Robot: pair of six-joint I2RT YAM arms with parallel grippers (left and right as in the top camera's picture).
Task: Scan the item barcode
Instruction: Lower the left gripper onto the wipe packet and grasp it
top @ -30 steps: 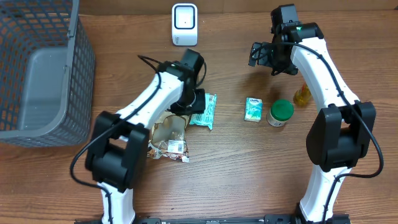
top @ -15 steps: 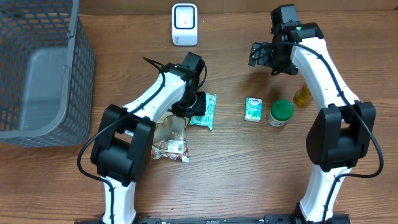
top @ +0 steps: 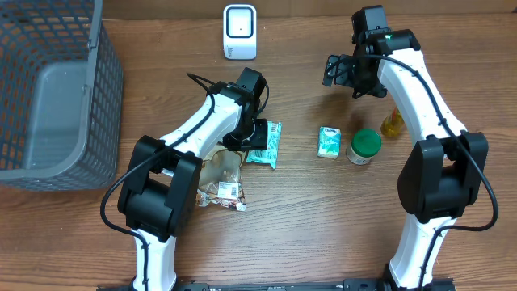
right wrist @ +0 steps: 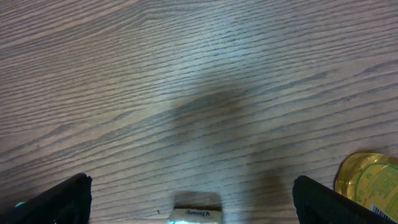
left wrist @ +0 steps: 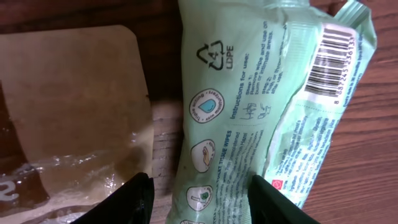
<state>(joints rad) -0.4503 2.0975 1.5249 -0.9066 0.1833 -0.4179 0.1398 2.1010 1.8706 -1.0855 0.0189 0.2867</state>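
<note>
Our left fingers [left wrist: 134, 202] straddle the green wipes pack [left wrist: 249, 118], half open and not gripping, at six o'clock of the scanner [top: 240, 31]; right fingers [right wrist: 62, 202] gape empty. The slick film could squirt free as we close.

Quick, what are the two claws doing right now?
Left gripper: open, straddling the green wipes pack, not clamping it.
Right gripper: open, holding nothing.
</note>
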